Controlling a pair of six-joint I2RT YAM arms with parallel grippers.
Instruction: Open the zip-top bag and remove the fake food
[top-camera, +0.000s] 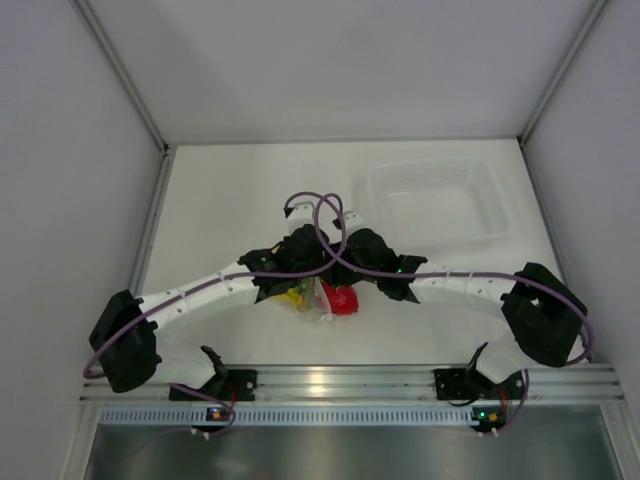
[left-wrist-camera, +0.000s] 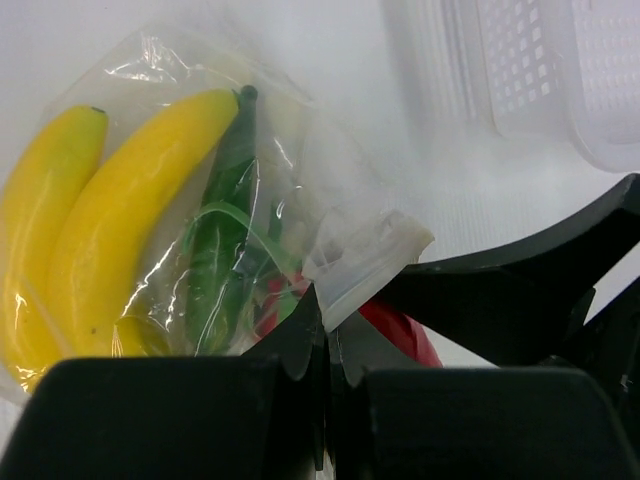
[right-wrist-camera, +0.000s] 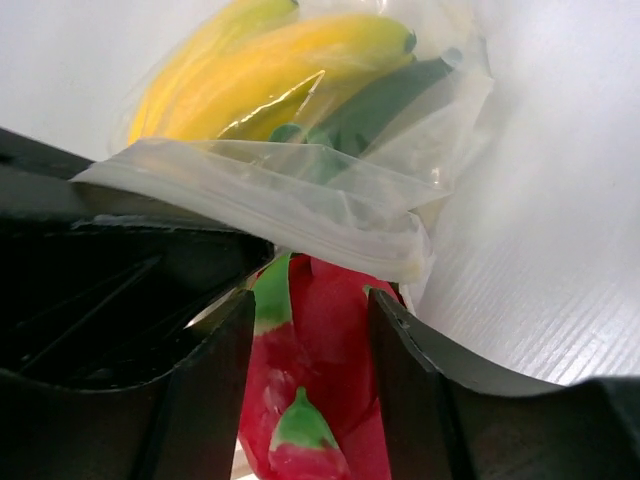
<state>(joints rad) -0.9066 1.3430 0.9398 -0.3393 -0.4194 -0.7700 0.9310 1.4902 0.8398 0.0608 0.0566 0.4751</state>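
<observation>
Pinched shut on the clear crinkly zip-top bag, the left gripper should hold firm; right gripper's jaws straddle the red strawberry toy

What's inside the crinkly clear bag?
Inside the zip-top bag are yellow bananas and a green piece. The red fruit shows at the bag's mouth; whether anything hides underneath can't be seen.
</observation>
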